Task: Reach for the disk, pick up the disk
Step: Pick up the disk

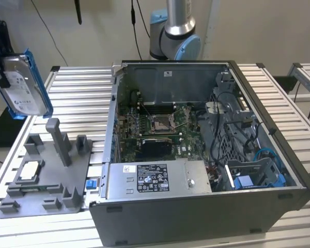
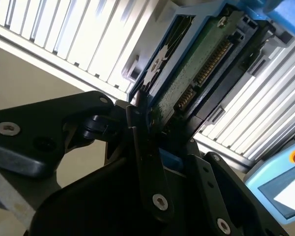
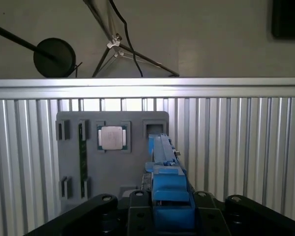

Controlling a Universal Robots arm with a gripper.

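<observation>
The disk (image 1: pixel 25 85) was held in the hand (image 1: pixel 1 67), clear of the surface (image 1: pixel 77 93) and above its edge at the exterior view's left. It was carried on edge and slightly tilted. Its white label was turned toward the exterior camera, and its blue carrier frame was seen along the rim.

The hand was clamped on the disk across its flat faces. In the second wrist view the green circuit-board face of the disk (image 2: pixel 206 59) was seen rising from between the black fingers (image 2: pixel 145 147) of the hand (image 2: pixel 160 123). In the first wrist view the disk (image 3: pixel 163 150) was seen edge-on, gripped in the hand (image 3: pixel 164 204).

Below it, a grey fixture tray (image 1: pixel 57 186) was laid on the surface toward the near corner at the exterior view's left. A small square silver chip (image 1: pixel 30 170) was seated in one of the tray's pockets. Just beside the tray, an opened computer case (image 1: pixel 196 217) was set on the surface, its board exposed. The arm's base (image 1: pixel 174 31) was mounted at the far edge, behind the case.
</observation>
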